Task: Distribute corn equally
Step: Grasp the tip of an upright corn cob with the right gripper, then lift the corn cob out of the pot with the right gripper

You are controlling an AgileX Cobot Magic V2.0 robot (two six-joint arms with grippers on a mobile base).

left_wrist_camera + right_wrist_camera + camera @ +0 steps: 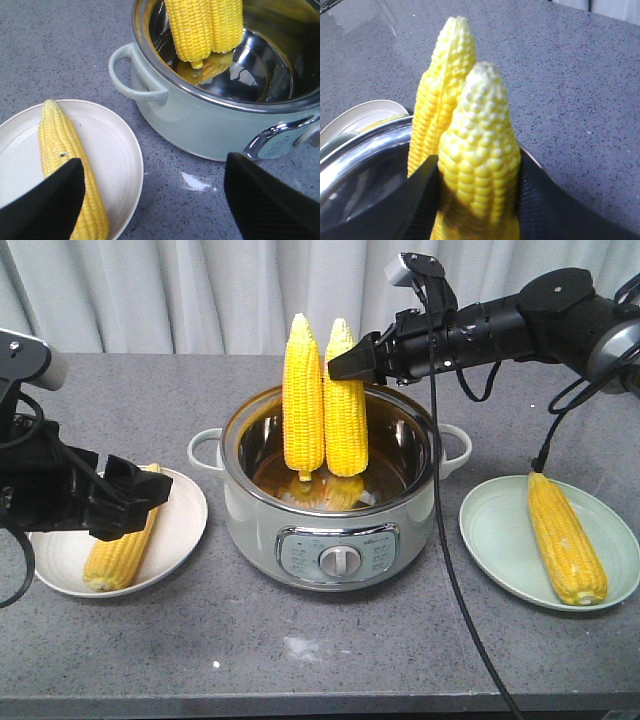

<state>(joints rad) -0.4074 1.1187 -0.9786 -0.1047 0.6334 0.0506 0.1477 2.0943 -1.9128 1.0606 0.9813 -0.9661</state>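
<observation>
Grips the right-hand upright cob (346, 415) in the pot (250, 525) with the right claw (345, 362); holds the left claw (128, 502) spread over the white plate (185, 525). Likely needs a straight lift, then the green plate (495, 525).

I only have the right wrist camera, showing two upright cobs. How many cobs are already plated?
Observer: The white plate holds one cob.
Operator: Any other plate?
Observer: A green plate on the right holds a second cob.
Operator: The held cob is in my right gripper. Is the left gripper free?
Observer: Yes, the left gripper is open and holds nothing.
</observation>
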